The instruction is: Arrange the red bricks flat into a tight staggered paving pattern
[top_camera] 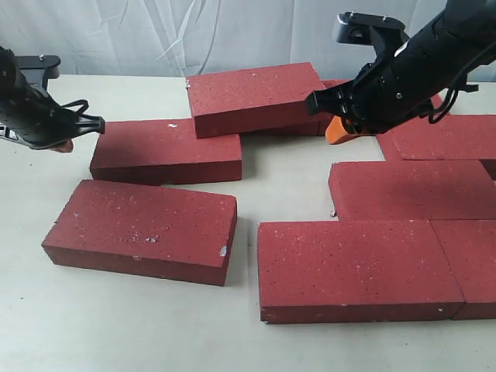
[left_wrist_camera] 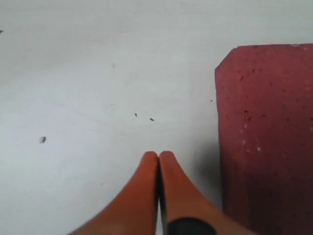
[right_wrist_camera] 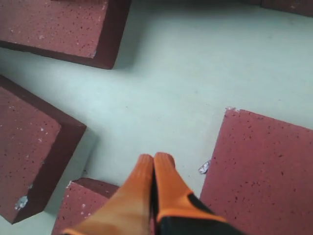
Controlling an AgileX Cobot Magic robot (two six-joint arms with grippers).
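Observation:
Several red bricks lie on the pale table. One is at the front left (top_camera: 143, 232), one behind it (top_camera: 167, 151), and a back-centre brick (top_camera: 260, 97) sits tilted with one corner over that one. On the right, a front-centre brick (top_camera: 353, 267), a front-right brick (top_camera: 473, 263), a middle brick (top_camera: 411, 190) and a back brick (top_camera: 446, 136) lie flat close together. My left gripper (top_camera: 66, 145) (left_wrist_camera: 158, 155) is shut and empty, just left of the mid-left brick (left_wrist_camera: 266, 137). My right gripper (top_camera: 337, 132) (right_wrist_camera: 155, 159) is shut and empty, over the gap beside the right-hand bricks (right_wrist_camera: 264, 171).
Bare table (top_camera: 287, 167) shows between the left and right groups of bricks and along the front (top_camera: 116, 325). A small white chip (right_wrist_camera: 204, 168) lies by a brick's edge. A pale wall or curtain (top_camera: 155, 31) closes the back.

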